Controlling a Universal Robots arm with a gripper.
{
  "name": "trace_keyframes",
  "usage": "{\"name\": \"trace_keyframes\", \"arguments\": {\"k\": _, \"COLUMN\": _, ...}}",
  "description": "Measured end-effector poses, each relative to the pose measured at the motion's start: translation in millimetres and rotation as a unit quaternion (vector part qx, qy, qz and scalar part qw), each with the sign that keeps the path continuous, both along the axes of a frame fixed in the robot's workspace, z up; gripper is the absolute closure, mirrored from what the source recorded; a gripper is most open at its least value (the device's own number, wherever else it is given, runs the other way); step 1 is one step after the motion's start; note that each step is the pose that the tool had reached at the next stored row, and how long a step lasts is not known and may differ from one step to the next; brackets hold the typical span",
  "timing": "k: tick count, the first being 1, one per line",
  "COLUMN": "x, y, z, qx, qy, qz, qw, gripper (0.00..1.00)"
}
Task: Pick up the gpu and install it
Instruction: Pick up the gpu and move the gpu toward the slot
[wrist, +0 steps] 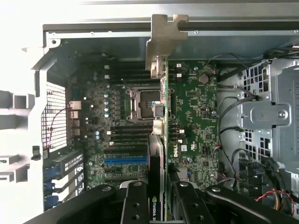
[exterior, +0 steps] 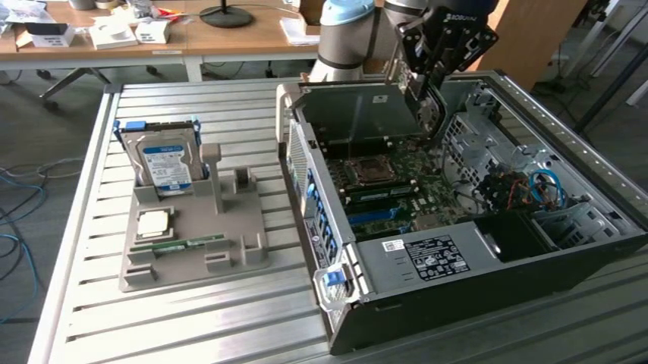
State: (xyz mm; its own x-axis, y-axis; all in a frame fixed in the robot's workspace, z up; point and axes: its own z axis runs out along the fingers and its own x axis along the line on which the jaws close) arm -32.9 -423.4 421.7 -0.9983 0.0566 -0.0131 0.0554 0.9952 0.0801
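Past the hard drive [exterior: 167,163] on the exterior view's left, inside the open computer case [exterior: 567,129], the gpu [wrist: 156,158] hangs edge-on above the motherboard [wrist: 196,107], clamped between the gripper's [wrist: 157,201] part-closed jaws; it looks light, stiff and fragile, best held on bare board, clear of the connector edge.

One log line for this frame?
step: install gpu | claw: shut on gpu | gpu: edge-down above motherboard, not yet seated | site: open computer case
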Motion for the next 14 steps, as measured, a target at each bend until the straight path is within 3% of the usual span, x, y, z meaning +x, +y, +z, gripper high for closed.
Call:
{"name": "trace_keyframes", "arguments": {"k": 7, "x": 18.0, "y": -0.1, "z": 0.1, "qx": 0.0000, "qy": 0.0000, "qz": 0.000, "qw": 1.0000, "gripper": 0.74}}
{"name": "trace_keyframes", "arguments": {"k": 14, "x": 21.1, "y": -0.1, "z": 0.0, "qx": 0.0000, "qy": 0.0000, "qz": 0.000, "qw": 1.0000, "gripper": 0.74}}
